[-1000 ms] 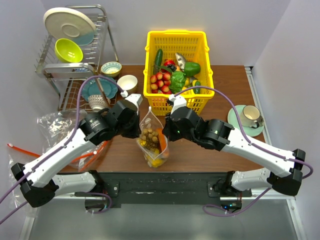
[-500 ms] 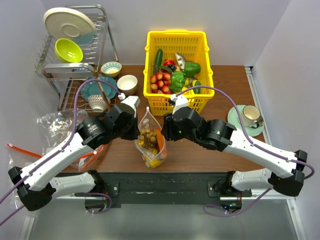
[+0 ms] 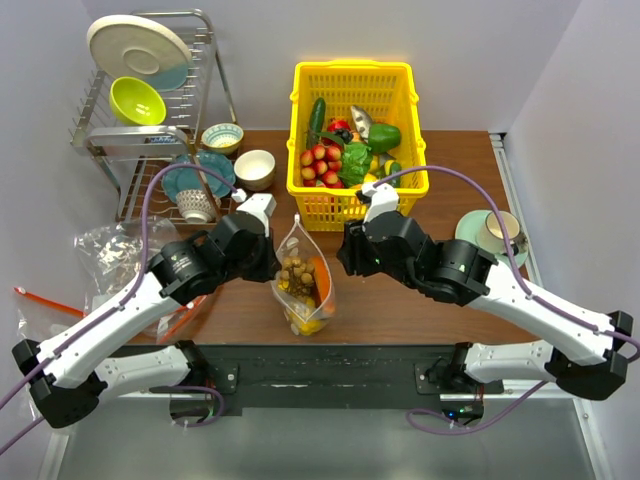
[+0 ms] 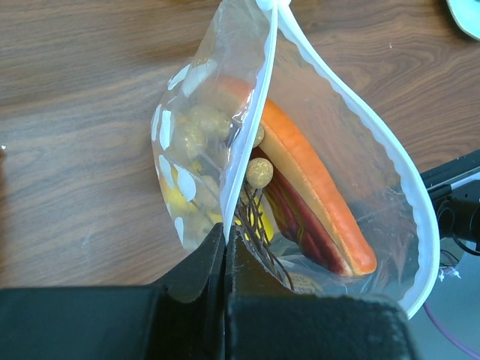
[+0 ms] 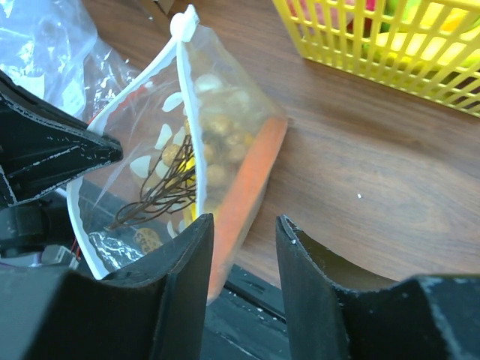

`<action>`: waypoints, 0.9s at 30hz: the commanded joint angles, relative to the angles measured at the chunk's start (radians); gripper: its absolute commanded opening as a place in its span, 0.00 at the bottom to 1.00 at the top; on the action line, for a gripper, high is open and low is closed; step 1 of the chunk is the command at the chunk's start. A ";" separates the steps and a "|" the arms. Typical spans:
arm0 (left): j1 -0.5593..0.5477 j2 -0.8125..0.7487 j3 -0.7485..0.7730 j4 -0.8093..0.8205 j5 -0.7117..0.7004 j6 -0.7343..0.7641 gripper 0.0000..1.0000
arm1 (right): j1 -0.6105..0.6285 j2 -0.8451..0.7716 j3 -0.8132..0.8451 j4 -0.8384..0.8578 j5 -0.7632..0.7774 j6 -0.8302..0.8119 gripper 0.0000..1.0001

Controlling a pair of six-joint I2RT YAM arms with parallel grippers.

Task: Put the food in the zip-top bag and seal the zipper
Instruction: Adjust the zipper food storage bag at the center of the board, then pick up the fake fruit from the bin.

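Left fingers (image 4: 225, 244) clenched on the zipper (image 4: 251, 127) rim of the zip-top bag (image 4: 184, 172), which rises just ahead of them, food (image 4: 315, 187) inside; right fingers (image 3: 345, 262) gape empty just beside it. The film looks limp, slippery, bottom-heavy: best pinched on the stiffer ridged strip

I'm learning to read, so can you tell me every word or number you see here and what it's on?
There are none to read.
The zip-top bag carries only whitish dots, no letters.
The yellow basket shows no label or number.
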 commanded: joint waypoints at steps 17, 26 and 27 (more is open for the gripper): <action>0.001 -0.035 -0.016 0.069 0.007 0.029 0.00 | -0.334 0.214 0.364 -0.019 -0.092 -0.163 0.43; 0.003 -0.039 -0.022 0.074 0.010 0.036 0.00 | -0.515 0.449 0.499 0.004 -0.288 -0.189 0.45; 0.003 -0.037 -0.022 0.076 0.015 0.038 0.00 | -0.525 0.476 0.534 0.001 -0.300 -0.192 0.46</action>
